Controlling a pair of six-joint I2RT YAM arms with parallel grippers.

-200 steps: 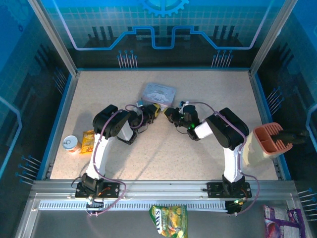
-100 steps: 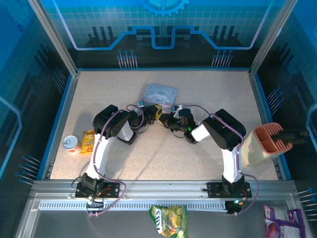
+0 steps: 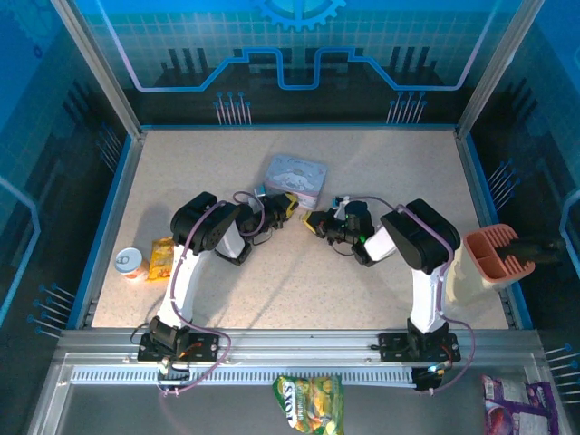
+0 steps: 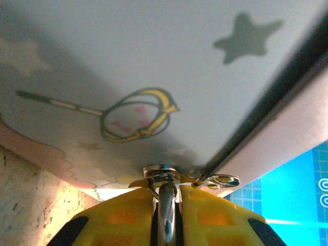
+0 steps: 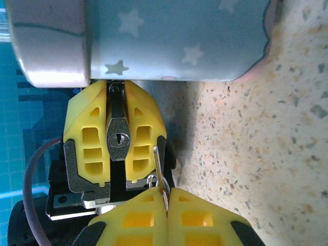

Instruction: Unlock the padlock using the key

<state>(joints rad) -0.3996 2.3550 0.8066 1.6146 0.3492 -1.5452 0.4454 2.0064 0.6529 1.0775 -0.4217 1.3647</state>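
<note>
My left gripper (image 3: pixel 285 207) is shut on the padlock (image 5: pixel 118 138), a small dark body whose keyhole faces the right wrist camera between the left gripper's yellow fingers (image 5: pixel 87 138). In the left wrist view the silver shackle (image 4: pixel 167 205) runs up between those fingers. Just right of it, my right gripper (image 3: pixel 316 222) is shut on the key (image 5: pixel 160 166). The thin blade sticks out of the right gripper (image 5: pixel 167 193). Its tip sits beside the left finger, right of the keyhole and outside it.
The grey star-printed tin (image 3: pixel 293 172) lies directly behind both grippers and looms close (image 4: pixel 154 77) (image 5: pixel 174 36). A small can (image 3: pixel 130 263) and a yellow snack packet (image 3: pixel 160 257) lie at the left edge. A tan scoop-like holder (image 3: pixel 480 263) stands at the right edge.
The right gripper with the key pushed left toward the padlock, then drew back a little to the right. The left gripper has kept still with the padlock.
</note>
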